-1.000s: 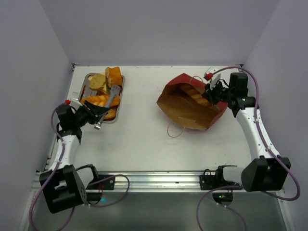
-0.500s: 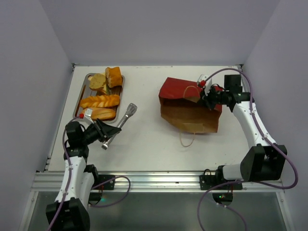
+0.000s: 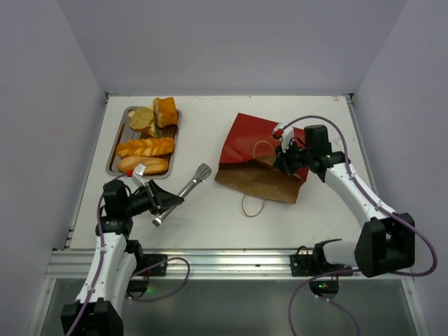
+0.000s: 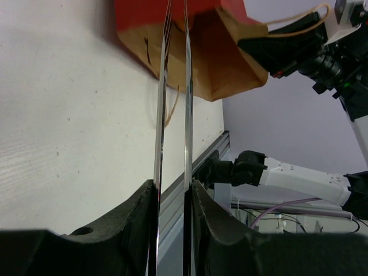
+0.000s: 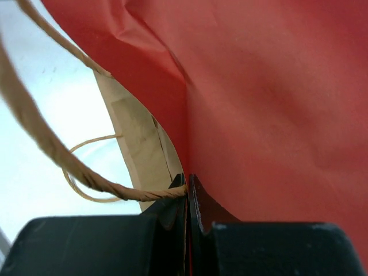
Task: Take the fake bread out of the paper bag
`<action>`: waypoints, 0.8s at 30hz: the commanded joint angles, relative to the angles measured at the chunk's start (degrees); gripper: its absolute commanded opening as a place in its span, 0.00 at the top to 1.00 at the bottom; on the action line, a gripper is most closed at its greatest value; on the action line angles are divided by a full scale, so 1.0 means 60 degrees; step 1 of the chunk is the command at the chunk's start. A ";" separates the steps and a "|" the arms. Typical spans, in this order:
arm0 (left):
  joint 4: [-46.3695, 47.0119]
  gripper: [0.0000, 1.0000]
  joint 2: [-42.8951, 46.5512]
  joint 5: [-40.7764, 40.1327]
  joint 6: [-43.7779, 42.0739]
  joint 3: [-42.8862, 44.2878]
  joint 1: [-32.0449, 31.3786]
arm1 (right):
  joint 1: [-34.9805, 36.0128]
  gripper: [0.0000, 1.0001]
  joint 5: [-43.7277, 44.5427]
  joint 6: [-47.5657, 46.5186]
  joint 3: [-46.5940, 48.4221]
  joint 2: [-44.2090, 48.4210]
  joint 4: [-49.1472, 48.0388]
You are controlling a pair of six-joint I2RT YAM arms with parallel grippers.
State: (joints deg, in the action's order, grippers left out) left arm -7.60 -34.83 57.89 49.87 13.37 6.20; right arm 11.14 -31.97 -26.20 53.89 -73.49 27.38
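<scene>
Top external | right gripper [image 3: 284, 164] pinches paper bag [image 3: 255, 143], shifted left | left gripper [image 3: 166, 201] holds tongs [image 3: 190, 183]

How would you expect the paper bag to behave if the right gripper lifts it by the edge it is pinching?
Probably floppy: the paper bag lies creased and slumped, so it should sag from the right gripper. Likely light, being thin paper. Its pinched edge might tear.

Bread [image 3: 145, 147] lies in the tray [image 3: 115, 140] at far left; tongs [image 3: 183, 190] between it and the paper bag [image 3: 255, 143], right.
</scene>
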 commanded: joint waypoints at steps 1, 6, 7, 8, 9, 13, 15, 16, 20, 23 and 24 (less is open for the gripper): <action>-0.0491 0.67 0.0048 0.0313 -0.0136 0.0248 -0.0110 | 0.0662 1.00 0.1764 0.2138 0.0231 -0.0493 -0.2174; -0.0945 0.68 0.0048 0.0225 -0.0415 0.0481 -0.0125 | 0.1616 1.00 0.2425 0.2225 0.0978 -0.1724 -0.1809; -0.0961 0.68 0.0019 0.0240 -0.0445 0.0511 -0.0125 | 0.1616 1.00 0.2833 0.2314 0.1052 -0.1856 -0.1823; -0.1004 0.68 -0.0010 0.0240 -0.0459 0.0541 -0.0139 | 0.1616 1.00 0.3026 0.2431 0.1111 -0.2017 -0.1954; -0.1005 0.68 -0.0040 0.0240 -0.0460 0.0570 -0.0139 | 0.1616 1.00 0.3245 0.2577 0.1140 -0.2062 -0.2071; -0.0961 0.68 -0.0157 0.0181 -0.0503 0.0614 -0.0256 | 0.1601 1.00 0.3643 0.2915 0.1491 -0.2340 -0.2189; -0.0844 0.68 -0.0186 0.0093 -0.0344 0.0556 -0.0344 | 0.1616 1.00 0.3380 0.3120 0.1667 -0.2457 -0.2190; -0.0553 0.68 -0.0186 0.0064 -0.0212 0.0498 -0.0388 | 0.1616 1.00 0.3307 0.3193 0.1741 -0.2502 -0.2175; 0.0574 0.67 -0.0172 -0.0403 0.0652 0.0030 -0.0929 | 0.1616 1.00 0.3058 0.3486 0.1961 -0.2429 -0.2174; 0.2506 0.67 -0.0478 -0.1325 0.2084 -0.0235 -0.2128 | 0.1616 1.00 0.2911 0.3691 0.2005 -0.2166 -0.2438; 0.2917 0.67 -0.0943 -0.1589 0.2249 -0.0221 -0.2726 | 0.1616 1.00 0.2853 0.3721 0.2063 -0.2107 -0.2424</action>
State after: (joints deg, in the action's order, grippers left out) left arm -2.92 -37.01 52.88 54.81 12.64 -3.97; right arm 20.93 -14.09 -6.57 63.81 -88.44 15.16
